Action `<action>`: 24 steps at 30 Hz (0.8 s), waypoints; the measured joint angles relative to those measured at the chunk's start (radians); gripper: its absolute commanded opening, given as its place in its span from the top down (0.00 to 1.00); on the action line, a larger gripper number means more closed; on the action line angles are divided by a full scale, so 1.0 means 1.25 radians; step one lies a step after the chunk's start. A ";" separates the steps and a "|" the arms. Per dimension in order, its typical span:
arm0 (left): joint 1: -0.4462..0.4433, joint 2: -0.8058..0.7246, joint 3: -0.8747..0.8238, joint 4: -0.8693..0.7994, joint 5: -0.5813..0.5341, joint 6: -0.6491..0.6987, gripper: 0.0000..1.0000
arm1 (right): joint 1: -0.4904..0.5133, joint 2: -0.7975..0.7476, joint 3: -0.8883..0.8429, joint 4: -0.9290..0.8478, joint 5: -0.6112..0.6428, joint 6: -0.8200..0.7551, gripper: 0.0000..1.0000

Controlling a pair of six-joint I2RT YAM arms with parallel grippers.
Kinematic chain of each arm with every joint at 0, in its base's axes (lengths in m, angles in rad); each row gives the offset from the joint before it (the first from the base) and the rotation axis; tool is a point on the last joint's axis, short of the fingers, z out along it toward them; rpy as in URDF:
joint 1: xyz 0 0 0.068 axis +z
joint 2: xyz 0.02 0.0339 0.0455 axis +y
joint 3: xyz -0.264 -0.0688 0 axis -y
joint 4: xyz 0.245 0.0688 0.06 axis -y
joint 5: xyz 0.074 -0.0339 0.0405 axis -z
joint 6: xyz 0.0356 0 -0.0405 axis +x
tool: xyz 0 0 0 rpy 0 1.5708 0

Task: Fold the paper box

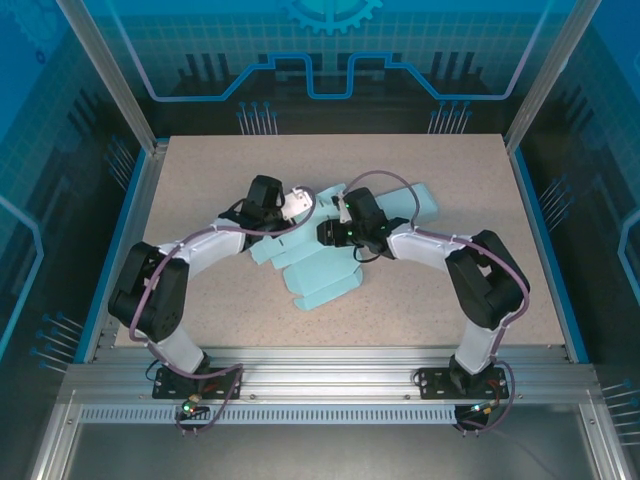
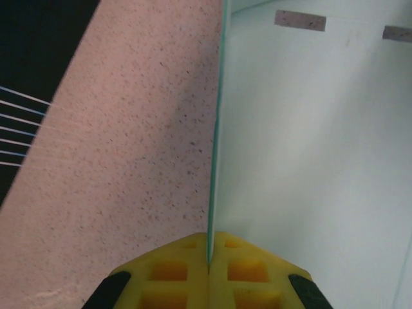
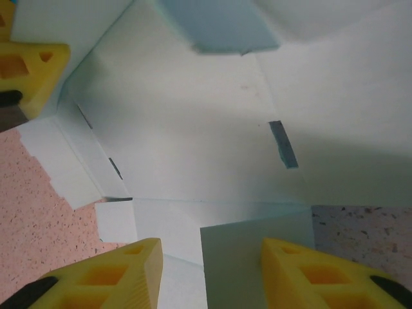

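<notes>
Jaws of the left gripper are pressed together on the thin edge of an upright panel of the paper box. The right gripper has its jaws apart; a grey-blue flap of the box stands between them, close to one finger, though I cannot tell whether they touch. The pale teal box lies partly unfolded in the middle of the speckled surface, between both arms.

We see a speckled beige counter. One thing lies on it: a pale blue-green box, unfolded, mostly flat, near the middle, with flaps spread toward the right.
</notes>
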 measured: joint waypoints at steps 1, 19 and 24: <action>-0.005 -0.003 -0.020 0.030 -0.008 0.013 1.00 | -0.009 -0.010 0.000 -0.010 -0.005 -0.004 0.52; -0.071 -0.027 -0.152 0.374 -0.116 0.252 1.00 | -0.279 -0.183 -0.020 -0.069 -0.126 -0.027 0.55; -0.076 -0.027 -0.163 0.407 -0.125 0.278 1.00 | -0.328 -0.094 -0.011 -0.069 -0.182 -0.033 0.57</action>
